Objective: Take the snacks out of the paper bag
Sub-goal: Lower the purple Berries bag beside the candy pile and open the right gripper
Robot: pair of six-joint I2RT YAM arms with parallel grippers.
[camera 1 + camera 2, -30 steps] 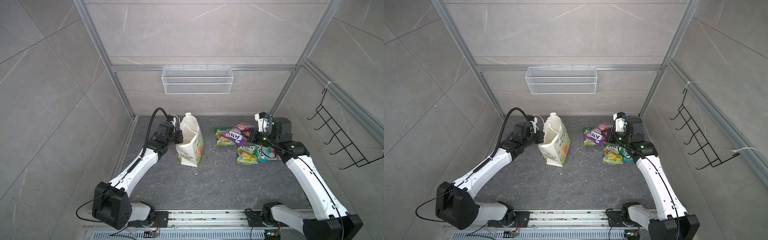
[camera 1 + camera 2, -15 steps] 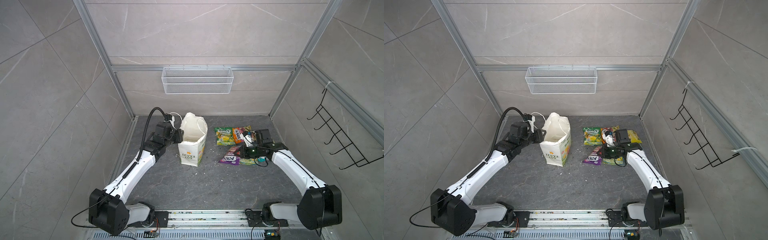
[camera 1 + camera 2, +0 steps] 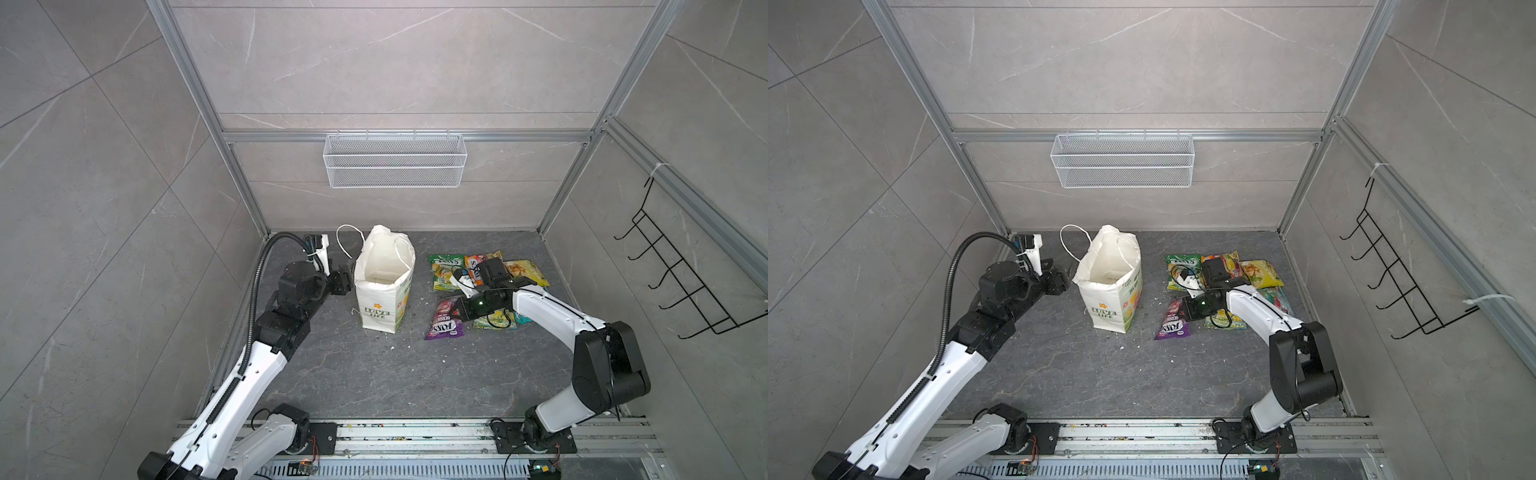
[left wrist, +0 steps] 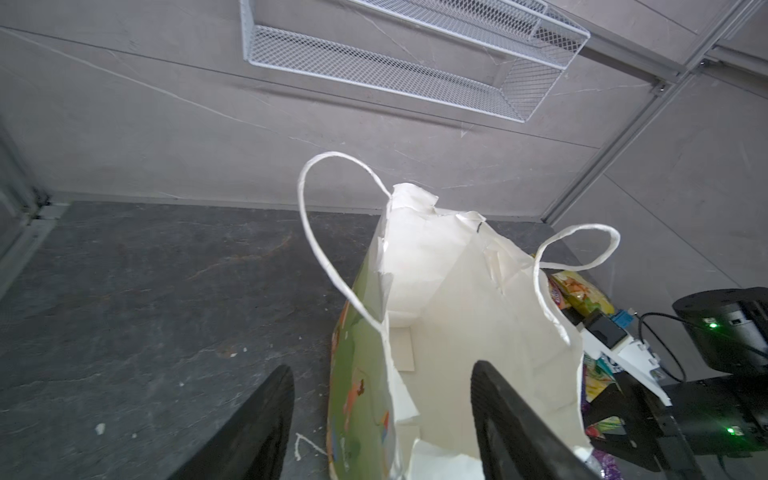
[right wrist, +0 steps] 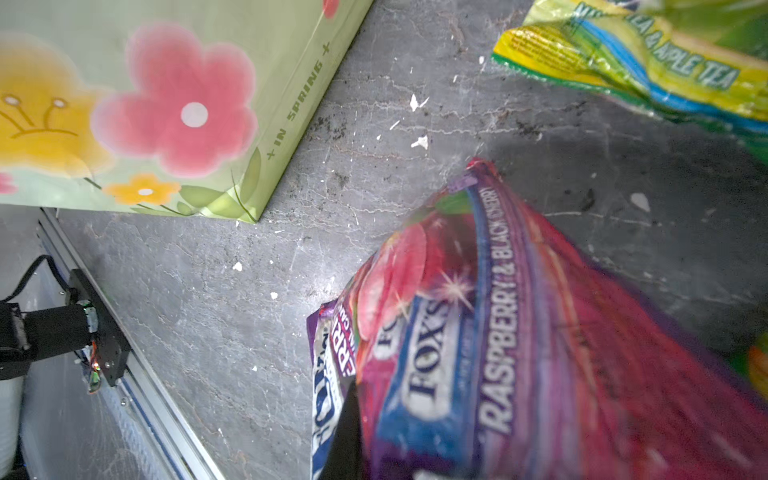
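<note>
The white paper bag (image 3: 384, 291) (image 3: 1111, 291) stands upright with its mouth open; in the left wrist view its inside (image 4: 457, 299) shows only white paper. My left gripper (image 3: 343, 282) (image 4: 380, 370) is open at the bag's left wall, one finger outside and one over the mouth, touching nothing. My right gripper (image 3: 459, 309) (image 3: 1187, 309) is shut on a purple snack pouch (image 3: 444, 320) (image 5: 519, 332) that lies low on the floor right of the bag. Behind it lie green-yellow (image 3: 444, 266), orange (image 3: 473, 261) and yellow (image 3: 525, 270) snacks; another (image 3: 496, 323) is partly hidden under the right arm.
A white wire mesh basket (image 3: 395, 166) hangs on the rear wall. A black hook rack (image 3: 681, 286) sticks out from the right wall. A metal rail (image 3: 415, 432) with both arm bases runs along the front. Paper crumbs dot the dark floor.
My left gripper opened and let go of the bag's rim; the bag went from tilted to upright. My right arm came down and forward, bringing the purple pouch to the floor.
</note>
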